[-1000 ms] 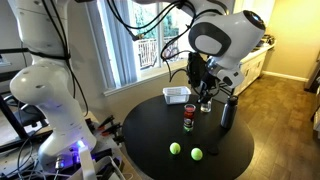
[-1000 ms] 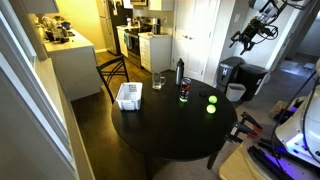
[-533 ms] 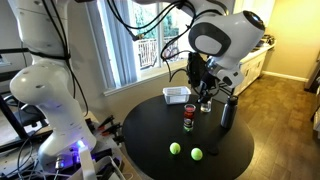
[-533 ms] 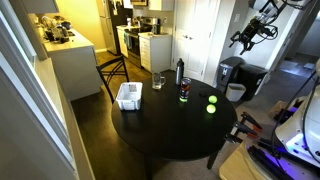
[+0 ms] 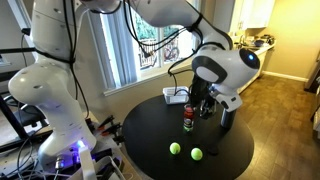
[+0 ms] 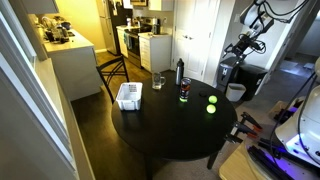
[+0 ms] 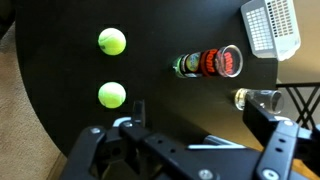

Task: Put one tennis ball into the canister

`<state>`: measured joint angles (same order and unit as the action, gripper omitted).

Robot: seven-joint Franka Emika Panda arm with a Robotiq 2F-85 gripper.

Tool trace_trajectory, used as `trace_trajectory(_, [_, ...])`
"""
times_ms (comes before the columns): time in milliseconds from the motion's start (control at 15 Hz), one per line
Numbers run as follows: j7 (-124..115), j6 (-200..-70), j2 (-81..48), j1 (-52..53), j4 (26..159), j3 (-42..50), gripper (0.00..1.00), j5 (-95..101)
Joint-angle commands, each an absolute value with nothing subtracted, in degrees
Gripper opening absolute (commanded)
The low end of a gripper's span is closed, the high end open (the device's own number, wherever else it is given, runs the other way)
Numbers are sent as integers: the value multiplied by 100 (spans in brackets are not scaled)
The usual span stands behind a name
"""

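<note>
Close to round black table's [image 7: 150, 70] edge, fuzzy yellow-green tennis ball [image 7: 111, 95] sits beside twin [image 7: 112, 41]; gripper [image 7: 190, 118], jaws apart, could bump either off

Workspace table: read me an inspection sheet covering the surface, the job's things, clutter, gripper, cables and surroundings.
Surface: round black table, dark top.
Job's things: upper tennis ball and lower tennis ball lie on the table, apart from each other; canister stands upright, away from both.
Clutter: white basket, clear glass, dark bottle.
Grippers: gripper open, holding nothing, above the table.
Cables: a bundle on the stand by the robot base.
Surroundings: window behind the table; kitchen counter.
</note>
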<state>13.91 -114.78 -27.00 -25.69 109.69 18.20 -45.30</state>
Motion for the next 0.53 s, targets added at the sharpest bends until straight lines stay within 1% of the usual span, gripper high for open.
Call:
trace_trajectory(0, [1072,-11968,-3964,-2795,10258,1523,100,-4968])
trace_trajectory(200, [681,-12203,-4819,-2859,9724,1412,100,-4928])
trace_trajectory(467, [143,-12241,-5623,-2918,9046,1372,100,-4785])
